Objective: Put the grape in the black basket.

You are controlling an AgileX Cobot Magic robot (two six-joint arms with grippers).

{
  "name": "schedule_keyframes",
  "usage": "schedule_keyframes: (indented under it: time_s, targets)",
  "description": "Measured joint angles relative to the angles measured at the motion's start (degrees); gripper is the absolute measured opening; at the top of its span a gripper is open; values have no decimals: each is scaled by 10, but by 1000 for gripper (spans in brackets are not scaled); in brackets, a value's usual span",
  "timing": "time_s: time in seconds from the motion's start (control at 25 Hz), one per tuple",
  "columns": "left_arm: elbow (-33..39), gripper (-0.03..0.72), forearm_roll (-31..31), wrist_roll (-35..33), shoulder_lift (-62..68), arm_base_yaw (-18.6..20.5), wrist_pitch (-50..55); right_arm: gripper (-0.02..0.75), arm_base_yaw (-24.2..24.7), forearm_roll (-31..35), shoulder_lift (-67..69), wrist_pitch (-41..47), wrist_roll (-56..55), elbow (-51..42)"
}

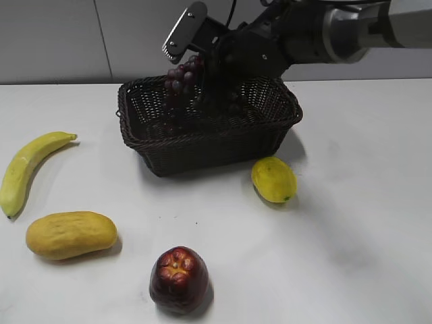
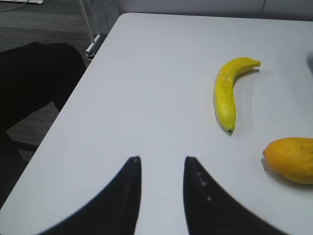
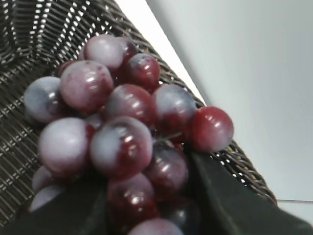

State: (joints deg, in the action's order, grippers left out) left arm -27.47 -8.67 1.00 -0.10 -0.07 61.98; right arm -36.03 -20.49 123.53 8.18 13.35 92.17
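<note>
**Three viewpoints, little overlap**

The exterior camera looks down at a slant across the counter (image 1: 351,202) toward the back wall. The left wrist camera faces the counter's left edge, sharing the banana (image 2: 226,93) with it. The right wrist camera sits very close to the grape (image 3: 122,132) and the black basket (image 3: 29,29).

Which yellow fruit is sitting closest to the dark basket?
The small yellow lemon, right beside the dark woven wicker basket. The long yellow banana and the bumpy orange-yellow mango lie farther left.

dark red grape (image 3: 122,132), black woven basket (image 1: 202,145), yellow banana (image 2: 226,93)
</note>
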Motion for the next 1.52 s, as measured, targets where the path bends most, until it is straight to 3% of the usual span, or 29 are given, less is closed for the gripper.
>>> schedule_keyframes:
  time_s: [0.08,0.24,0.36,0.68,0.88,1.16,1.52]
  targets:
    - [0,235,0,0,0,0,0,335,0,0,1,0,0,0]
    - [0,235,0,0,0,0,0,584,0,-2,1,-4,0,0]
    - [0,235,0,0,0,0,0,643,0,3,-2,9,0,0]
    - [0,232,0,0,0,0,0,648,2,29,-71,93,-4,0]
    - [0,232,0,0,0,0,0,623,22,52,-119,181,-104,1]
    - [0,232,0,0,0,0,0,600,137,143,-128,382,-143,8]
    - [0,232,0,0,0,0,0,597,272,222,-131,540,-133,20]
